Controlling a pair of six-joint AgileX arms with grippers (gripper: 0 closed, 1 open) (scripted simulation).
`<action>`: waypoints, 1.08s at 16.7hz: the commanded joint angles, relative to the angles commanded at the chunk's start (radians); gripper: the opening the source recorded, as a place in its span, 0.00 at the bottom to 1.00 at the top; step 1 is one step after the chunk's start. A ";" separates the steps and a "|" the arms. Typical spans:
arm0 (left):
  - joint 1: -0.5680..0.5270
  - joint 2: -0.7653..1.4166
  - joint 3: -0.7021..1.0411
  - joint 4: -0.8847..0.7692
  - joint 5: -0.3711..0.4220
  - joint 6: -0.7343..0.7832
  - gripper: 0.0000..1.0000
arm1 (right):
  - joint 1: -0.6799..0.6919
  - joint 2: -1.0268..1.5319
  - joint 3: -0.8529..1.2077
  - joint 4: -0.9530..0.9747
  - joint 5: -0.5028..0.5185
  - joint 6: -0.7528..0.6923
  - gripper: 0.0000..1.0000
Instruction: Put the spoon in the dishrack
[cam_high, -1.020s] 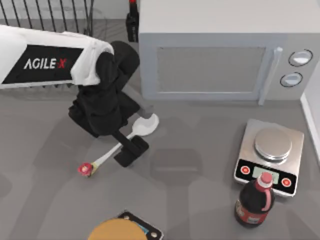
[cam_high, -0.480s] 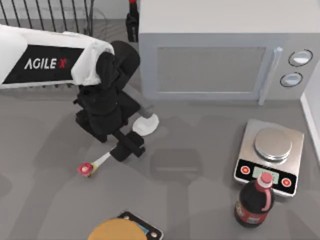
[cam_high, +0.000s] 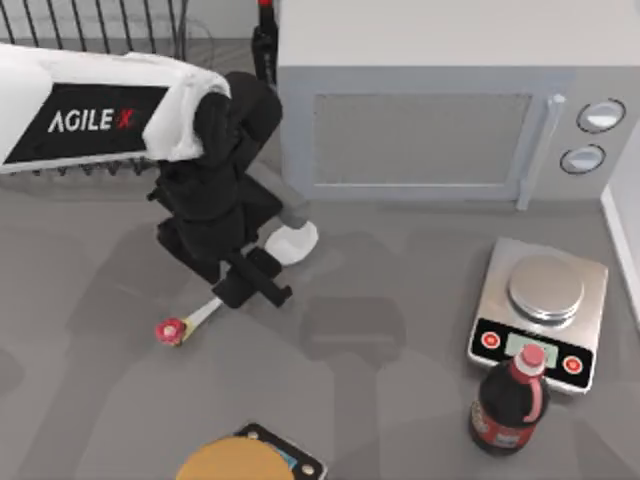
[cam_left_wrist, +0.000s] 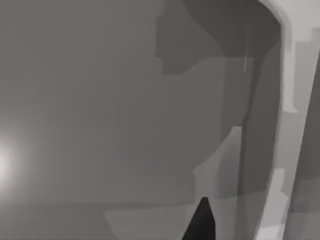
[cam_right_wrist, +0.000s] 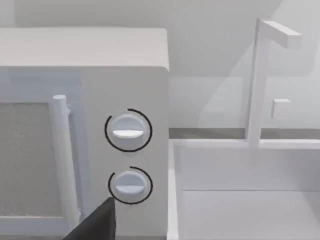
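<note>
- Left gripper (cam_high: 252, 285) sits over the spoon (cam_high: 290, 243) mid-handle; I cannot tell whether it grips.
- Spoon looks light, stiff, slippery; hold the thin handle, toward seven o'clock of the bowl.

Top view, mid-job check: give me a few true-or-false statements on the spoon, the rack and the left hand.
1. The spoon lies on the table in front of the microwave. True.
2. The spoon is already in the dishrack. False: the dishrack stands at the back left, with the spoon on the table well short of it.
3. The left hand is over the middle of the spoon's handle. True.
4. The spoon's red-and-yellow knob points toward the kitchen scale. False: the knob points to the front left, away from the scale.
5. The dark bottle lies on its side. False: it stands upright in front of the scale.
</note>
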 joint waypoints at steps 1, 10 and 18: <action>0.000 -0.001 0.034 -0.034 0.000 -0.001 0.00 | 0.000 0.000 0.000 0.000 0.000 0.000 1.00; -0.007 -0.045 0.560 -0.630 -0.001 -0.005 0.00 | 0.000 0.000 0.000 0.000 0.000 0.000 1.00; -0.003 -0.072 0.665 -0.737 -0.001 -0.005 0.00 | 0.000 0.000 0.000 0.000 0.000 0.000 1.00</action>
